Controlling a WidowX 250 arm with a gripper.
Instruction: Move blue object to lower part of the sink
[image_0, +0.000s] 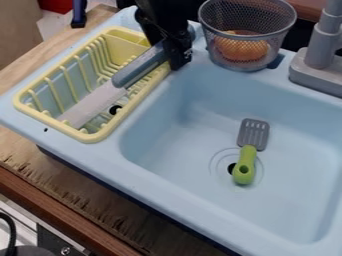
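Hanging down, pincer around knife handle

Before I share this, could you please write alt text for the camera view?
Black gripper at the grey handle of a knife angled over a yellow dish rack, beside a light-blue sink with a green-handled spatula in it.

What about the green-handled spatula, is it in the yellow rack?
No, the spatula lies in the sink, with its green handle at the drain hole.
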